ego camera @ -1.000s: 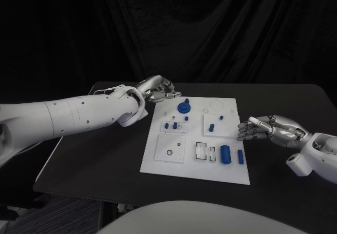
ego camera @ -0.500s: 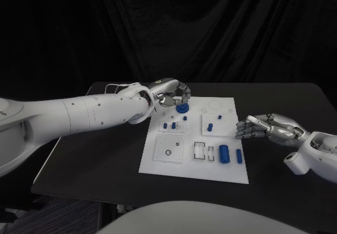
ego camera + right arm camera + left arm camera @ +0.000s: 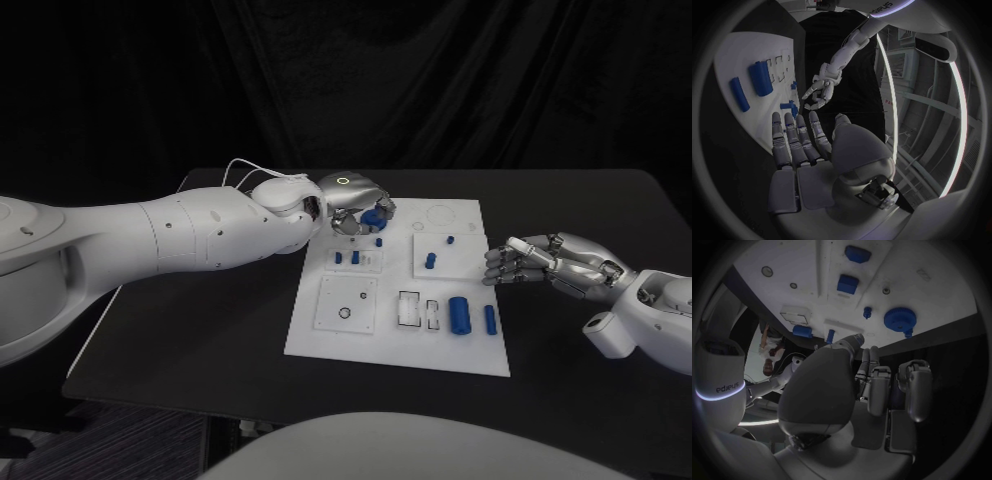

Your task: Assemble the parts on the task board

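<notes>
Left hand over round blue part; right hand idle.
Left hand (image 3: 353,200) hovers above the round blue part (image 3: 378,216), fingers curled, holding nothing. Right hand (image 3: 555,262), empty with fingers apart, hovers beside the white board (image 3: 335,335).

White task board (image 3: 335,335), blue parts (image 3: 462,314), black table (image 3: 202,330).

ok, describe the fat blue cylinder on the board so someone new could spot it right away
Start at the white task board in the middle of the table. Go to its near right corner, where two blue parts lie side by side. The fat cylinder is the inner one, thicker than the slim bar beside the board's right edge.
</notes>
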You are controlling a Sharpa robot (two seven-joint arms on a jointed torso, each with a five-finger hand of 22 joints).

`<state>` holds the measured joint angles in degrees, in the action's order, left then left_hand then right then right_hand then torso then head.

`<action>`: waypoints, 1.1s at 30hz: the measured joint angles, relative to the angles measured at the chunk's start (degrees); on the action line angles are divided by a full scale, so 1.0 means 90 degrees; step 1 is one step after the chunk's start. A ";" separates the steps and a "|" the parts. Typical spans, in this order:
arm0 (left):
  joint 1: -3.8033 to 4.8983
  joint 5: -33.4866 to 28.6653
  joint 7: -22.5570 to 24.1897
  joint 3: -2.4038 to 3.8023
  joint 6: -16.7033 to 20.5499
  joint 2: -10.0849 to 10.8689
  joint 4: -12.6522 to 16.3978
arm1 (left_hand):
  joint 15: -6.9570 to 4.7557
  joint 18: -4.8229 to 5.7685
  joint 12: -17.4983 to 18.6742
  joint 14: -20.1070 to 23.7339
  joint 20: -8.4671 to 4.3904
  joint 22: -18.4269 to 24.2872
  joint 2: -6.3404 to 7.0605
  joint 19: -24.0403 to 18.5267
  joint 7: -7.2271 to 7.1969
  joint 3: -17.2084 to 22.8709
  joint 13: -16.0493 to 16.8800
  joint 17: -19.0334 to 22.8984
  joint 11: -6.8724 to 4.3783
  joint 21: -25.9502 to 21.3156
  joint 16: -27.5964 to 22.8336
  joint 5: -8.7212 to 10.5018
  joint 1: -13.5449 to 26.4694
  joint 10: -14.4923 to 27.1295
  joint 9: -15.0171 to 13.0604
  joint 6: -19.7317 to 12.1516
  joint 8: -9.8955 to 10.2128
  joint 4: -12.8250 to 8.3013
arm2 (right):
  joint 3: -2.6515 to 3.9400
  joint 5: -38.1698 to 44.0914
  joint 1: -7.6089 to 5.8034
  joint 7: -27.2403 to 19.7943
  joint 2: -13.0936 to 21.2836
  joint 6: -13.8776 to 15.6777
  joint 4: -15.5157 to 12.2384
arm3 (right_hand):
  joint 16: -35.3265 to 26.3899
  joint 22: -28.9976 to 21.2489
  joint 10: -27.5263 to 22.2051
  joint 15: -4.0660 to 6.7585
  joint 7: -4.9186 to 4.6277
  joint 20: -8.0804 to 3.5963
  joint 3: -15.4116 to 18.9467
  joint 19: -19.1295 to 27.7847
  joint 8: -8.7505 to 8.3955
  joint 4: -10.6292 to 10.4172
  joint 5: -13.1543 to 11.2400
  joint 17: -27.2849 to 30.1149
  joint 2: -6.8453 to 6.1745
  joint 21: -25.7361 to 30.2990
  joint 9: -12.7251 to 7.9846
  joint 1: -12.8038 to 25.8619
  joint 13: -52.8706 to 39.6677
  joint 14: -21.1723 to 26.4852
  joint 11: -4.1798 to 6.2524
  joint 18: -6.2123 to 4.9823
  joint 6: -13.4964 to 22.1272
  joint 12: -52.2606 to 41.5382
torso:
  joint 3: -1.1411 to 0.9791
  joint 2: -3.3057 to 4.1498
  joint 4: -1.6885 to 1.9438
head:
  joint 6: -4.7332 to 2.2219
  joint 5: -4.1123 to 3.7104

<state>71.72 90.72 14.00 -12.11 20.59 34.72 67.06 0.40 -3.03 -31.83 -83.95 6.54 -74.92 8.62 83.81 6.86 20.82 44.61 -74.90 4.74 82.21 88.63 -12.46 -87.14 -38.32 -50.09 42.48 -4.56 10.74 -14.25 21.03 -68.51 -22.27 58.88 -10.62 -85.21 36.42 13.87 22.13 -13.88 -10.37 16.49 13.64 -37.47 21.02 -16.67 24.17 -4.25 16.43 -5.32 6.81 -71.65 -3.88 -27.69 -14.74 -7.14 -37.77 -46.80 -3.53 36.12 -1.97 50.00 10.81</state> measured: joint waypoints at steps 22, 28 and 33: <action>-0.0052 0.0534 -0.0342 0.0001 -0.0442 -0.0290 -0.0326 | 0.0000 -0.0002 0.0191 0.0000 0.0000 0.0001 0.0044 -0.0002 0.0012 -0.0082 -0.0461 0.0000 -0.0011 0.0000 -0.0067 -0.0066 0.0319 -0.0056 0.0618 0.0152 0.0088 0.0026 | 0.0000 0.0004 0.0000 0.0007 -0.0056 -0.0019 0.0015 | 0.0000 0.0001 0.0000 0.0024 0.0000 0.0000 0.0000 0.0000 0.0000 0.0000 -0.0002 -0.0004 0.0000 0.0000 0.0006 0.0000 0.0001 -0.0024 -0.0001 0.0000 0.0000 0.0000 | 0.0000 -0.0004 0.0005 | 0.0000 -0.0021; -0.0072 0.0552 -0.0346 0.0001 -0.0540 -0.0355 -0.0388 | -0.0045 -0.0001 0.0217 0.0001 -0.0025 0.0001 -0.0004 -0.0027 -0.0072 -0.0081 -0.0599 0.0000 -0.0091 -0.0050 -0.0111 -0.0071 0.0368 -0.0202 0.0744 0.0294 0.0088 -0.0028 | 0.0000 0.0004 0.0000 -0.0036 -0.0070 -0.0009 0.0017 | 0.0000 0.0001 0.0023 0.0024 0.0000 0.0000 0.0000 0.0000 0.0026 0.0000 -0.0002 -0.0004 0.0000 0.0000 0.0005 0.0000 0.0001 -0.0024 0.0023 0.0000 0.0000 0.0000 | 0.0000 -0.0002 0.0005 | 0.0000 0.0001; -0.0139 0.0560 -0.0340 0.0002 -0.0631 -0.0405 -0.0444 | -0.0068 -0.0001 0.0217 -0.0022 -0.0047 0.0001 -0.0007 -0.0050 -0.0091 -0.0063 -0.0689 0.0000 -0.0107 -0.0075 -0.0111 -0.0071 0.0370 -0.0304 0.0823 0.0456 0.0063 -0.0045 | 0.0000 0.0005 0.0000 -0.0155 -0.0076 0.0019 0.0016 | 0.0000 0.0001 0.0023 0.0047 0.0000 0.0000 0.0000 0.0000 0.0031 0.0000 -0.0002 -0.0010 0.0000 0.0000 0.0011 0.0000 -0.0005 -0.0047 0.0023 0.0000 0.0000 0.0000 | 0.0000 -0.0002 0.0007 | 0.0000 -0.0018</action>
<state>70.47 95.76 10.94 -12.09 14.92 31.07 63.06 -0.22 -3.04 -29.88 -84.15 6.12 -74.91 8.56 83.36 6.04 20.26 38.40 -74.90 3.78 81.53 87.63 -13.10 -83.80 -41.05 -42.68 46.59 -3.99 10.34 -14.25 21.08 -68.51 -23.66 58.20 -10.45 -85.06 36.42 13.88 22.33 -13.46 -10.37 16.49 13.64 -37.48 21.30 -16.67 24.15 -4.34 16.43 -5.32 6.91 -71.64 -3.93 -28.11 -14.53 -7.14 -37.77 -46.80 -3.53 36.11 -1.90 50.00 10.64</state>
